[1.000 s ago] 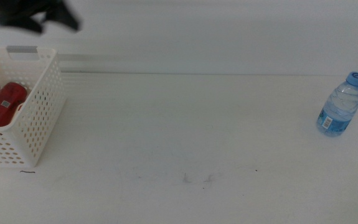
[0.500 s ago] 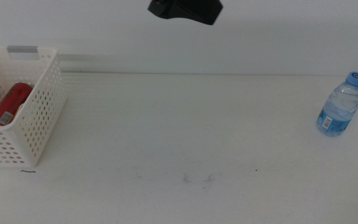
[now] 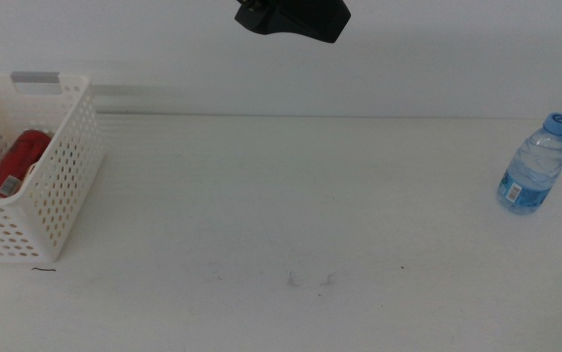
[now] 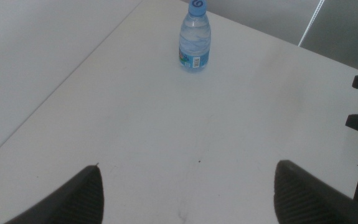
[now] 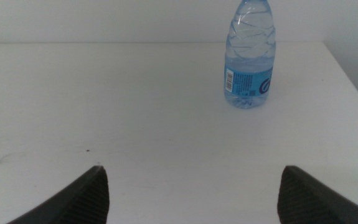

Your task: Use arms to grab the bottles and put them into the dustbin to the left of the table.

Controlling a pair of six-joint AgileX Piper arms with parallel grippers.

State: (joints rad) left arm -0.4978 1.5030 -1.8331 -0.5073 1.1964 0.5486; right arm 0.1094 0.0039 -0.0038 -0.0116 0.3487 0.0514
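Only the left gripper moved; both grippers gape, water bottle untouched, can half-hidden.

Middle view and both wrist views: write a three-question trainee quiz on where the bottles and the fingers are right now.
1. True or false: the red can lies inside the white basket.
2. Multiple choice: the water bottle stands (A) in the basket, (B) upright near the table's right edge, (C) tipped over at the table's centre.
3. Fill in: the left gripper and right gripper both have their fingers ____, holding nothing.

Key: 1 true. 2 B. 3 open; in each wrist view, bare table shows between the fingers and the bottle stands well clear of them.
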